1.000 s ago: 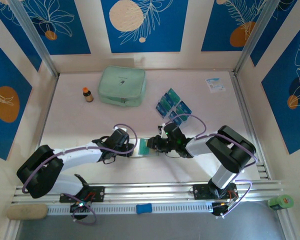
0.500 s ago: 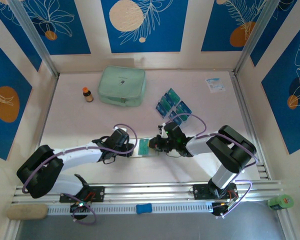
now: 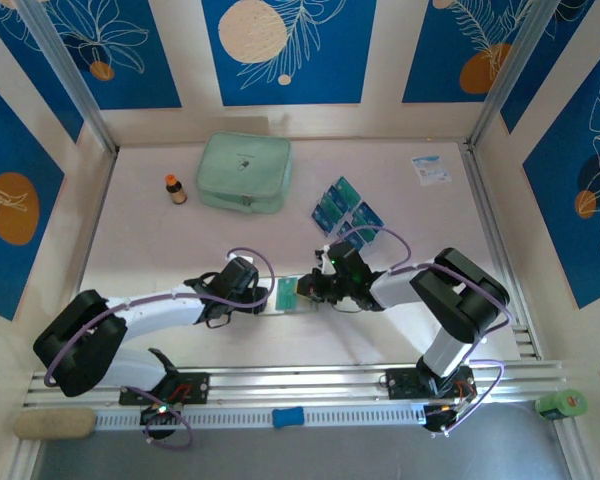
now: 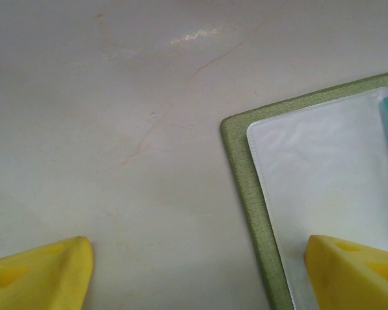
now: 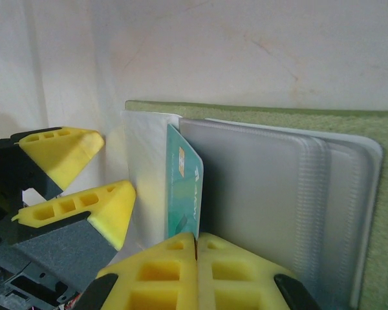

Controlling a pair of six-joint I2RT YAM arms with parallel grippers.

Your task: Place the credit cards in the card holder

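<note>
The right fingers have just snapped fully shut at the end of a teal card partly inside the card holder, which lies open by the counter's near edge. I'd say they're ready to push it home. The left fingers gape, empty.

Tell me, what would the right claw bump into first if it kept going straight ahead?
The teal card, tucked among the clear sleeves of the green card holder. It sits right at the tips of the shut right claw and looks to be touching, though depth is hard to judge.
</note>
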